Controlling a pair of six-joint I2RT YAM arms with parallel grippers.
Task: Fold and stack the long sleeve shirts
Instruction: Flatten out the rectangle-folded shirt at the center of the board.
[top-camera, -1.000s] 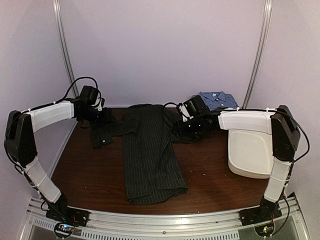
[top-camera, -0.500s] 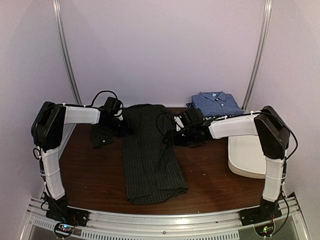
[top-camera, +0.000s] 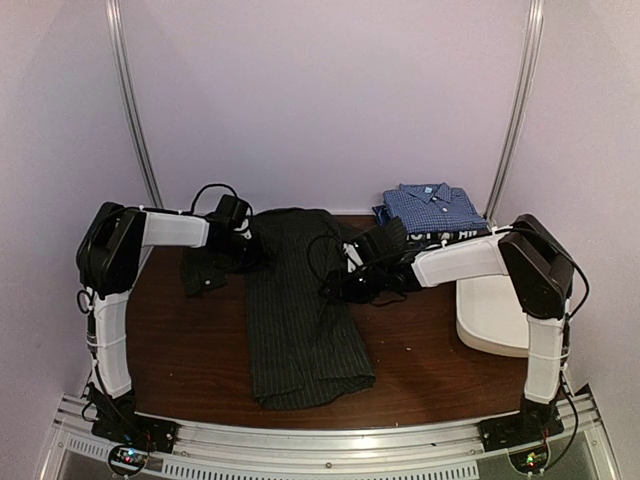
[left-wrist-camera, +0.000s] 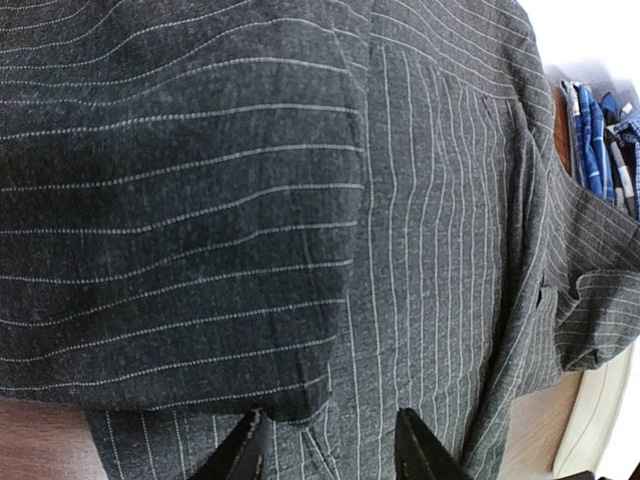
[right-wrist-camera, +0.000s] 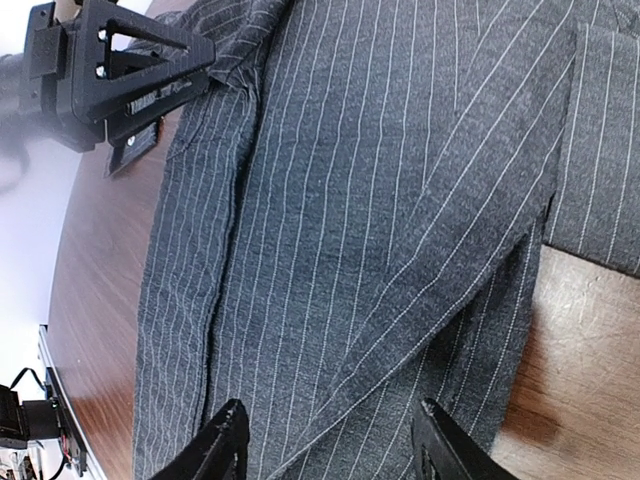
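Observation:
The dark charcoal pinstriped shirt (top-camera: 300, 320) lies lengthwise down the middle of the table, with one sleeve (top-camera: 205, 272) sticking out to the left. My left gripper (top-camera: 246, 250) is over its upper left edge. In the left wrist view it is open (left-wrist-camera: 325, 455) just above a folded flap of the cloth (left-wrist-camera: 170, 220). My right gripper (top-camera: 345, 285) is at the shirt's right edge. In the right wrist view it is open (right-wrist-camera: 335, 452) over the pinstriped cloth (right-wrist-camera: 340, 200). The blue checked shirt (top-camera: 432, 205) lies folded at the back right on a dark folded garment with white lettering (top-camera: 448, 234).
A white plastic tub (top-camera: 492, 312) stands on the right side of the table, beside my right arm. The brown tabletop (top-camera: 190, 350) shows on both sides of the shirt. The purple back wall is close behind.
Both arms have swung inward. My left gripper moved right to the shirt's upper left edge. My right gripper moved left and nearer, onto the shirt's right edge.

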